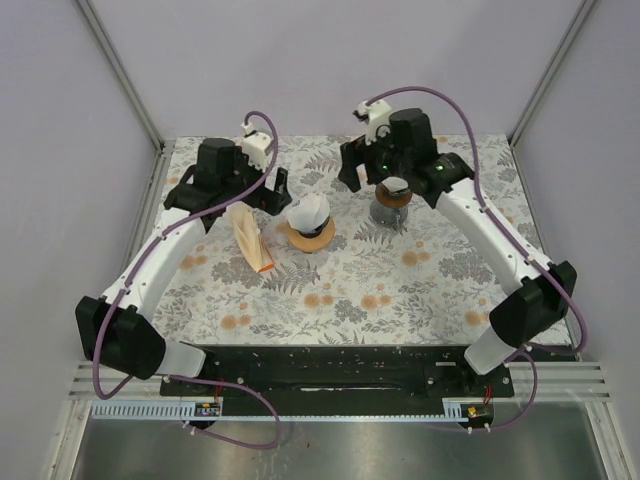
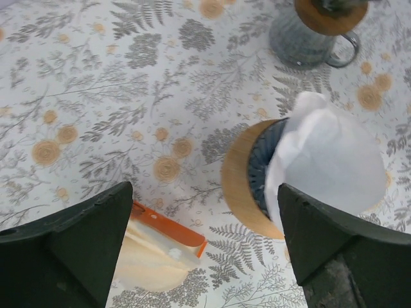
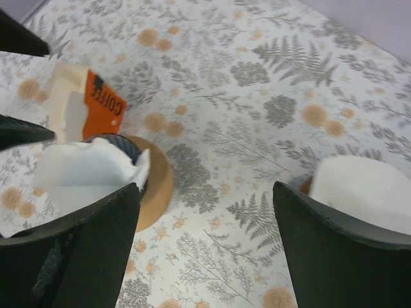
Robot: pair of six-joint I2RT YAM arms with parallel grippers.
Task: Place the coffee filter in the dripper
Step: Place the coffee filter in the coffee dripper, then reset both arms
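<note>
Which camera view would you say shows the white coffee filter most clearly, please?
The left wrist view: the coffee filter appears large, standing up out of the dripper. The right wrist view has it partly hidden by a dark finger; the top view shows it small.

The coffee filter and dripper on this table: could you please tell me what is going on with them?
The white paper filter already sits in the dripper and stands up above its rim. The left fingers hover to the left of it, and the right fingers hang to the left of the glass server. Both pairs are open and hold nothing. The pack of filters lies on the table beside the dripper.
</note>
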